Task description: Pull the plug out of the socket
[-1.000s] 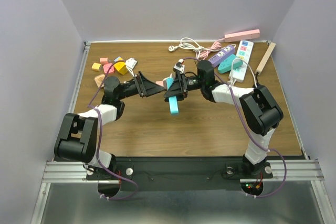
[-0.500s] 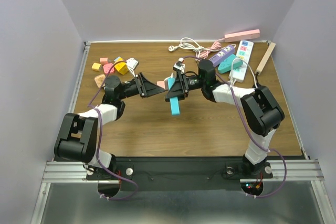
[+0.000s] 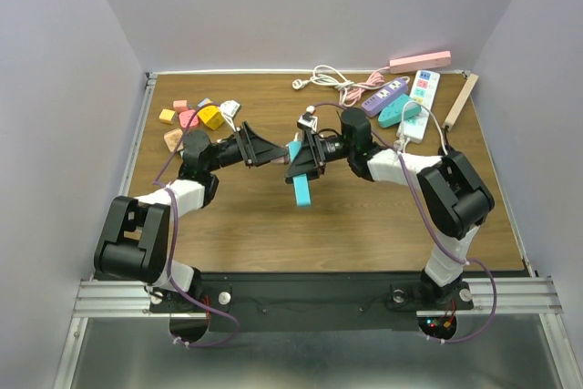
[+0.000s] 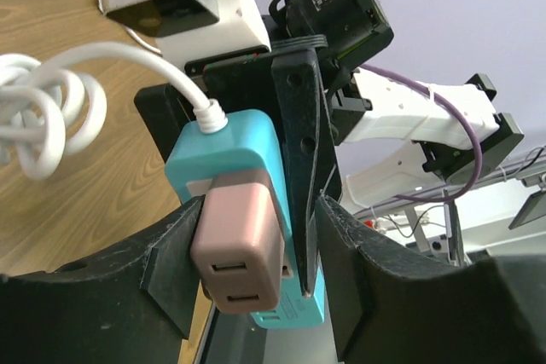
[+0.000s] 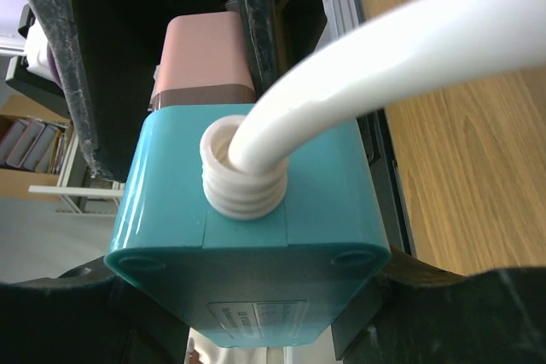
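Teal socket strip is grasped by right gripper and held aloft. Pink plug is seated in its face, straddled by left gripper; whether clamped cannot be told.

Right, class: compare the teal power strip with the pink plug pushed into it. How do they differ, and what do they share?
The teal power strip is long and slim; the pink plug is a short block. The strip trails a white cord; the plug has none. The right gripper clamps the strip; the plug sits between the left gripper's open fingers. Both are smooth plastic boxes, joined together.
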